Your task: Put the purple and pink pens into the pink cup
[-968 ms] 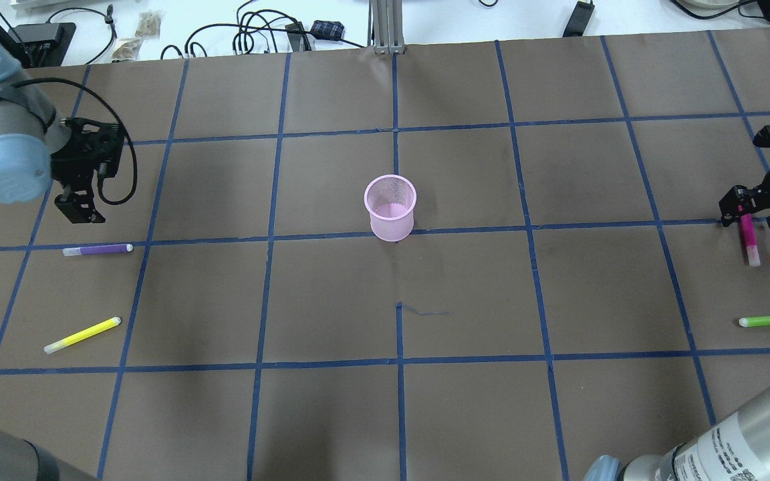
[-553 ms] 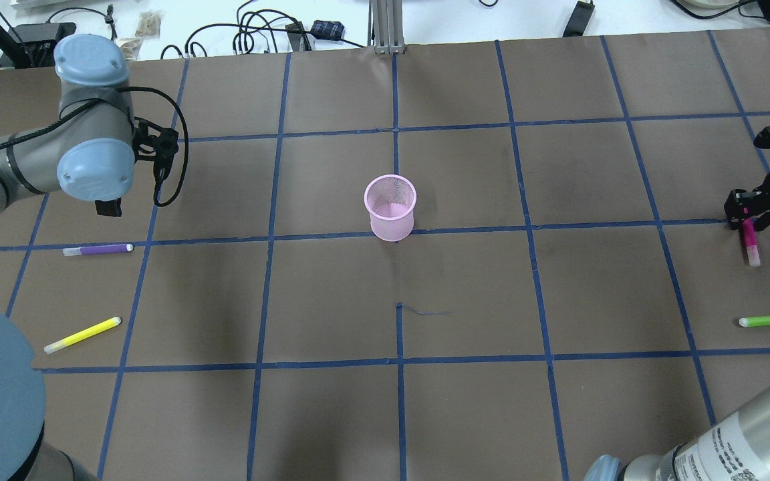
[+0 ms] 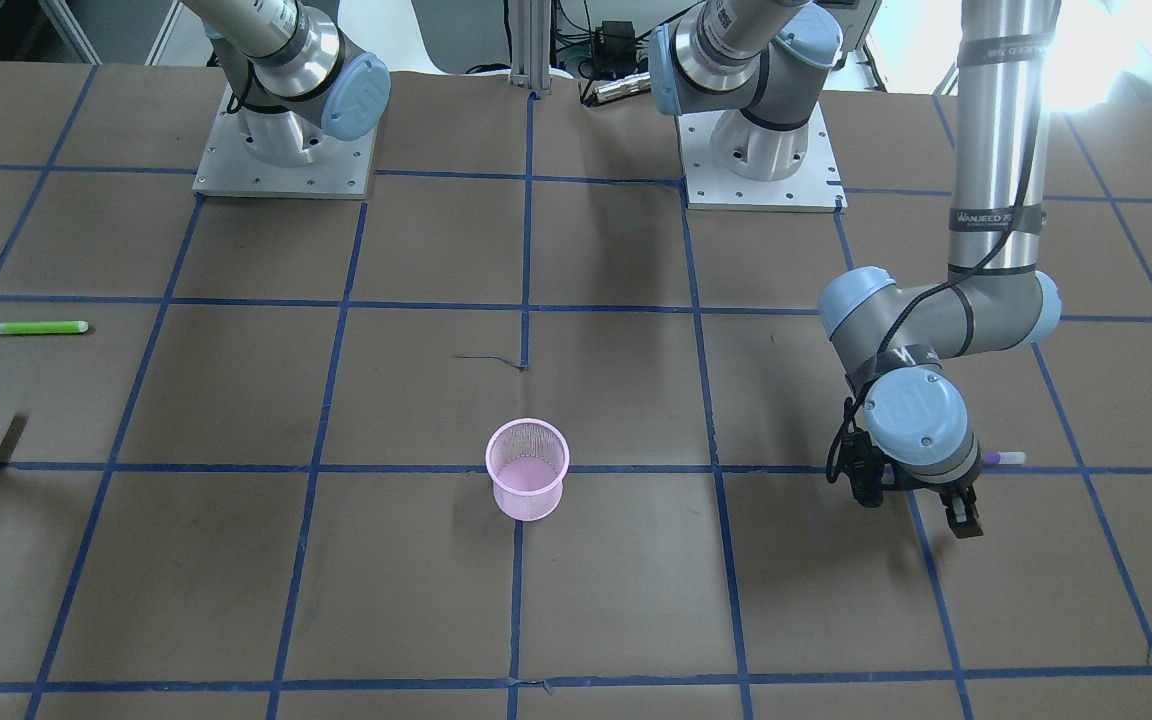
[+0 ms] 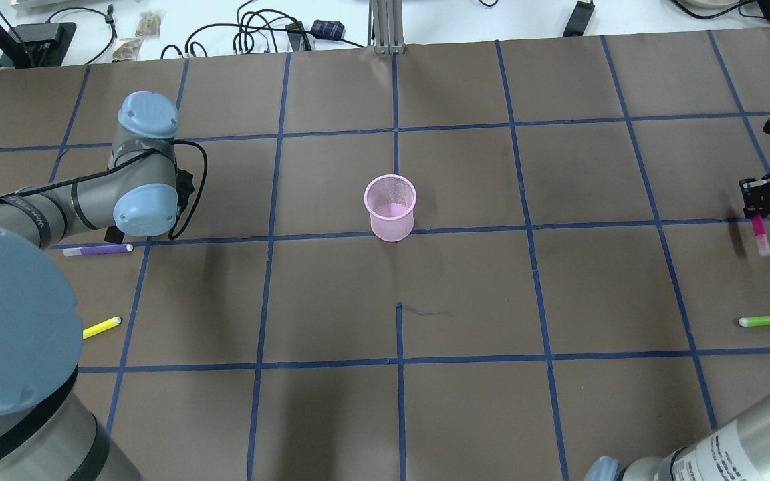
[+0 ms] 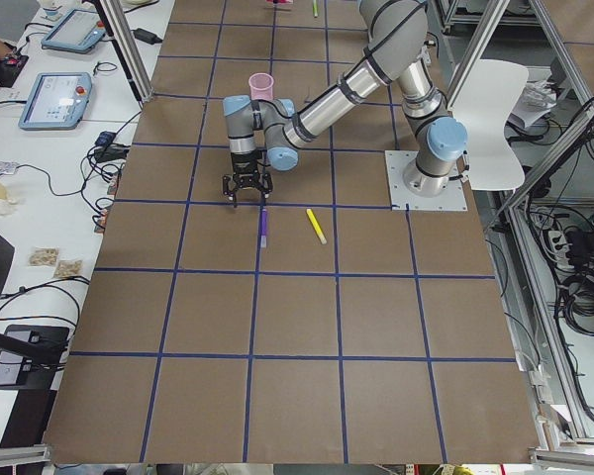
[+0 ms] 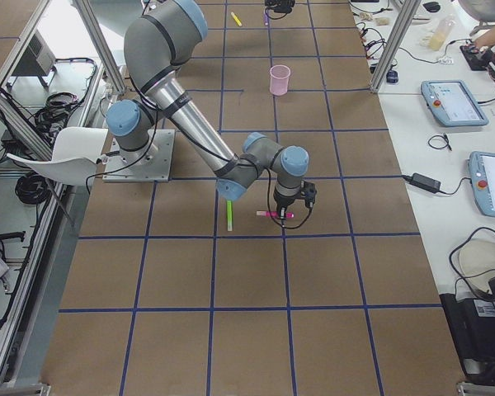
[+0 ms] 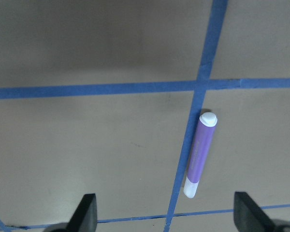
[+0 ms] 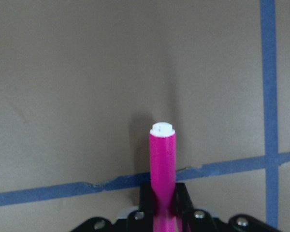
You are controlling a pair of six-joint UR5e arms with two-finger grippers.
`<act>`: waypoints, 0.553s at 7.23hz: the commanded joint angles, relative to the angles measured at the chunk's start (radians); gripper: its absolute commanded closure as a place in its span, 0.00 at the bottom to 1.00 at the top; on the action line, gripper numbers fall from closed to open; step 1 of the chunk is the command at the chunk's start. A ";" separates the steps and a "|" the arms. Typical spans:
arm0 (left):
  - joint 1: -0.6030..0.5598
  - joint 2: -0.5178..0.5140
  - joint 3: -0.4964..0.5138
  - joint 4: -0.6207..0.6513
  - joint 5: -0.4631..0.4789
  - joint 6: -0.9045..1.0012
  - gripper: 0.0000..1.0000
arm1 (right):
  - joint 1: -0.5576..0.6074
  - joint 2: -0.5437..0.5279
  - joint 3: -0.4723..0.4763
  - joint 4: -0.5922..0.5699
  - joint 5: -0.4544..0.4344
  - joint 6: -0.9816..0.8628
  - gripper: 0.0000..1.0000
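Right tool [image 4: 757, 202] clamps the pink pen [image 4: 760, 235] clear of the table [image 4: 465, 300] for carrying, 3 o'clock of the pink cup [image 4: 390, 207]; left tool [image 7: 166, 217], spread wide and empty, hovers over the purple pen [image 7: 200, 153] at 9 o'clock.

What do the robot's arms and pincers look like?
Both arms are silver tubes with light-blue joint caps. The left arm bears dark lettering and a black cable; the right arm a white printed label. The left pincer and right pincer are black.
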 commanded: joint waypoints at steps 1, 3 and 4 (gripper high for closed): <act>-0.008 -0.012 -0.024 0.023 0.008 0.034 0.00 | 0.122 -0.118 -0.020 0.069 0.018 0.017 1.00; -0.006 -0.031 -0.097 0.176 0.019 0.036 0.00 | 0.232 -0.218 -0.019 0.178 0.044 0.022 1.00; -0.006 -0.034 -0.117 0.209 0.060 0.031 0.00 | 0.295 -0.250 -0.019 0.180 0.059 0.031 1.00</act>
